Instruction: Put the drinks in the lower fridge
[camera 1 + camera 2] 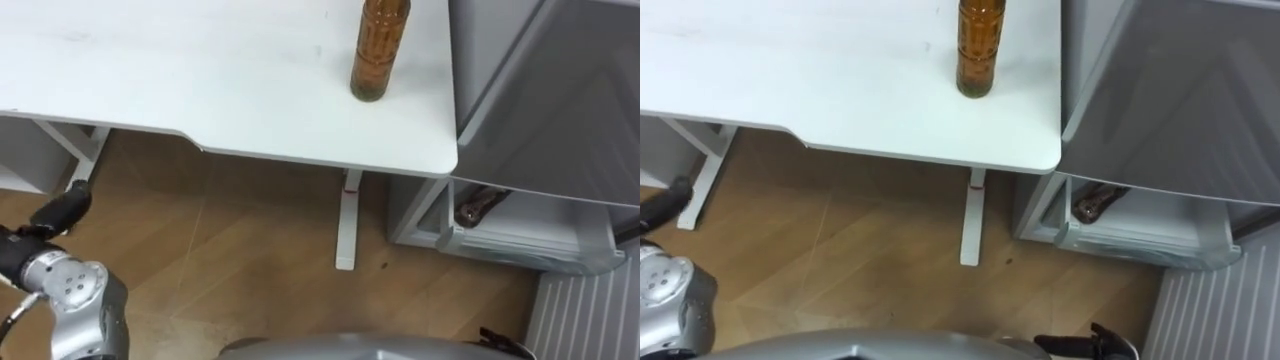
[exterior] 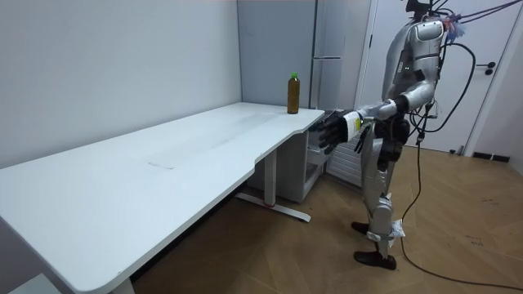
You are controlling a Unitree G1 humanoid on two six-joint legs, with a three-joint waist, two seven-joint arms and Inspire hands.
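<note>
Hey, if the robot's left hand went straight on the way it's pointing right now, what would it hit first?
Probably the front edge of the white table. The left hand is held out open towards it at about tabletop height. Depth is unclear, so it might instead slip just under the top.

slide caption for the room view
Robot stands by the white table, left robot hand outstretched, brown bottle on its far corner

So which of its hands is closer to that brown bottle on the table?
Left. The left hand is held out short of the table edge, left of the bottle; the right hand hangs back by its hip.
</note>
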